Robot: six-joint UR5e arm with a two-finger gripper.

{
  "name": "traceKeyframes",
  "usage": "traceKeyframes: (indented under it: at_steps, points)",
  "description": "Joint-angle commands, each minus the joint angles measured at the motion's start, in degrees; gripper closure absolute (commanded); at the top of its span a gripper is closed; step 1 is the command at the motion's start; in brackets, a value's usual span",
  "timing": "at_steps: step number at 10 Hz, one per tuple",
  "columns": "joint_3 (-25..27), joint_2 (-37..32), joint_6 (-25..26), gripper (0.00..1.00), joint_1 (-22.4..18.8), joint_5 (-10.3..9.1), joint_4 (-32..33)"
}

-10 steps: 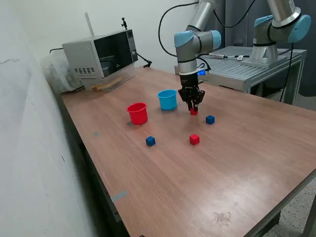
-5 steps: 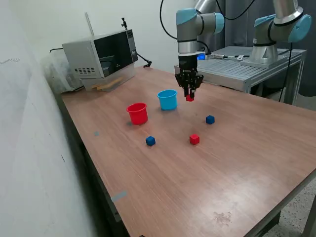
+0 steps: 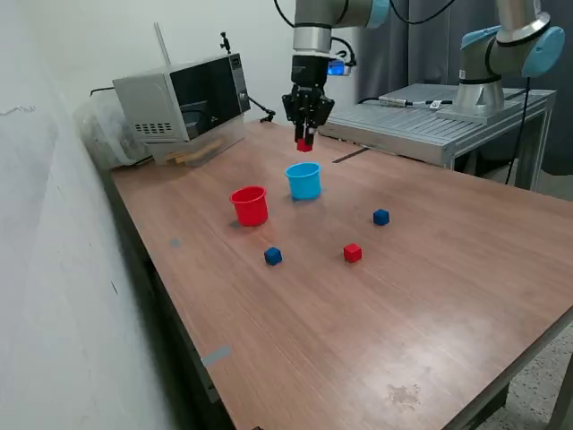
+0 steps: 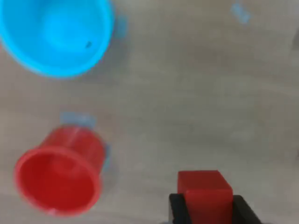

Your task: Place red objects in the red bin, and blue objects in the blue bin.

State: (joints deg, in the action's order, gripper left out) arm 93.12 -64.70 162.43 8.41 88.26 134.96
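My gripper (image 3: 305, 141) is shut on a small red cube (image 3: 304, 144) and holds it high above the table, beside the light blue cup (image 3: 304, 180). In the wrist view the red cube (image 4: 204, 195) sits between the black fingers (image 4: 176, 209). The red cup (image 3: 250, 205) stands on the exterior view's left of the blue cup; both cups look empty in the wrist view, red cup (image 4: 58, 172), blue cup (image 4: 56, 32). A second red cube (image 3: 353, 253) and two dark blue cubes (image 3: 273, 256) (image 3: 381, 217) lie on the wooden table (image 3: 376, 322).
A microwave (image 3: 183, 98) stands at the table's back on the exterior view's left. A second robot arm (image 3: 501, 54) stands on a metal bench (image 3: 448, 112) behind the table. A wall runs along the exterior view's left.
My gripper has lifted the red cube off the table and carried it up and toward the exterior view's left, from beside the blue cube toward the blue cup.
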Motion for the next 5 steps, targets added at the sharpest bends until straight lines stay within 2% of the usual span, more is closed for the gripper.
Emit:
traceKeyframes:
  at_steps: [1, 5]
  points:
    - [-10.4, 6.8, 1.7, 1.0, 1.6, 1.57, -0.2]
    - [-17.1, 12.7, 1.7, 1.0, 3.5, 2.35, -0.1]
